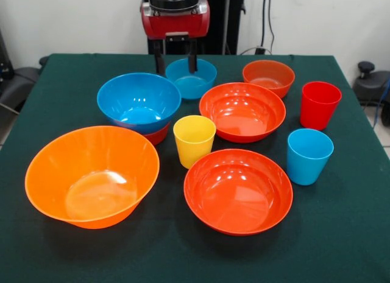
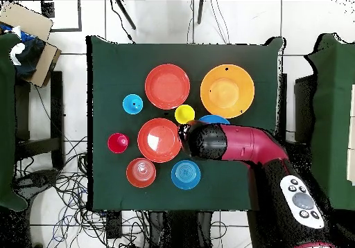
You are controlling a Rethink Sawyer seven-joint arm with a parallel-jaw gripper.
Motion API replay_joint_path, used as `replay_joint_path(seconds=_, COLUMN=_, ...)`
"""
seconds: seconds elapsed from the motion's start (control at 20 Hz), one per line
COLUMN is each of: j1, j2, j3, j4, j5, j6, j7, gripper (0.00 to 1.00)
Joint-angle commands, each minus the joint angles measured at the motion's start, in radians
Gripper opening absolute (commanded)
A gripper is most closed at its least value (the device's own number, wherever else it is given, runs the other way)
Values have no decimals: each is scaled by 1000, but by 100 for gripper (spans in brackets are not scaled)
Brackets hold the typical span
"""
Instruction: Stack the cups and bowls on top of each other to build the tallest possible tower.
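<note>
My gripper (image 1: 176,64) is open above the middle of the table. Both fingers hang high up, clear of the small blue bowl (image 1: 191,78), between the large blue bowl and a wide red-orange bowl. The large blue bowl (image 1: 139,102) rests on a small red-orange bowl (image 1: 157,136). The huge orange bowl (image 1: 91,173) stands at the near left. The yellow cup (image 1: 194,140) is in the middle, between two wide red-orange bowls (image 1: 242,111) (image 1: 238,190). The red cup (image 1: 319,104) and the light blue cup (image 1: 309,155) stand at the right. Another small red-orange bowl (image 1: 268,77) is at the far right.
In the overhead view my arm (image 2: 236,143) covers most of the large blue bowl (image 2: 213,119). The green table (image 2: 104,65) has chairs at both sides and cables on the floor around it.
</note>
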Motion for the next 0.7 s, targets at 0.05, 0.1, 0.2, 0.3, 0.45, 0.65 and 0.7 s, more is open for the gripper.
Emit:
replay_joint_path(seconds=0.05, j1=12, j2=57, j3=83, j4=-81, j5=8, j6=102, j7=-30, gripper=100)
replay_joint_path(seconds=0.1, j1=8, j2=51, j3=83, j4=-59, j5=5, j6=85, j7=-23, gripper=100)
replay_joint_path(seconds=0.2, j1=12, j2=48, j3=76, j4=-43, j5=2, j6=68, j7=-6, gripper=100)
replay_joint_path(seconds=0.3, j1=20, j2=48, j3=71, j4=-38, j5=3, j6=61, j7=9, gripper=100)
replay_joint_path(seconds=0.45, j1=29, j2=50, j3=64, j4=-38, j5=1, j6=54, j7=23, gripper=100)
replay_joint_path(seconds=0.65, j1=36, j2=57, j3=58, j4=-36, j5=-2, j6=38, j7=35, gripper=100)
replay_joint_path(seconds=0.7, j1=38, j2=57, j3=55, j4=-27, j5=-4, j6=31, j7=40, gripper=100)
